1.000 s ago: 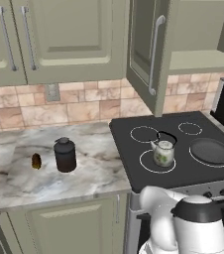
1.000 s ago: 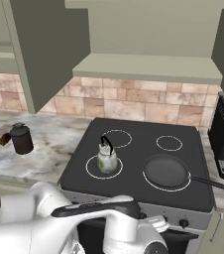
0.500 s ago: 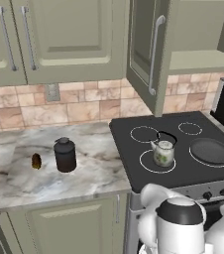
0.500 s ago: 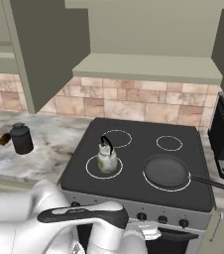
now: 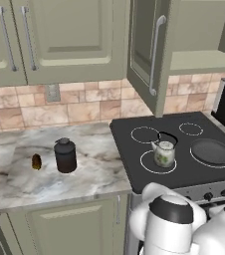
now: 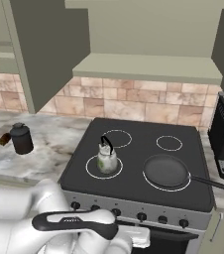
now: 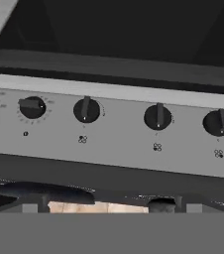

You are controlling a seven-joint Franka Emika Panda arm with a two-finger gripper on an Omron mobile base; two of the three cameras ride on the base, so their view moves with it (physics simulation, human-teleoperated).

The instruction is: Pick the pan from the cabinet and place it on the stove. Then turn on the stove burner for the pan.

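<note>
Pan resting on the widest ring at lower right of the stove, handle toward right frame edge; kettle left of it. Jaws spread wide, facing black knobs across mid-frame.

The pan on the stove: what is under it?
The pan sits on the largest white ring of the black stove. Part of the ring's outline shows; the glass inside is covered.

Tan stone-tile backsplash, grey-veined marble counter, sage-green base cupboards
</note>
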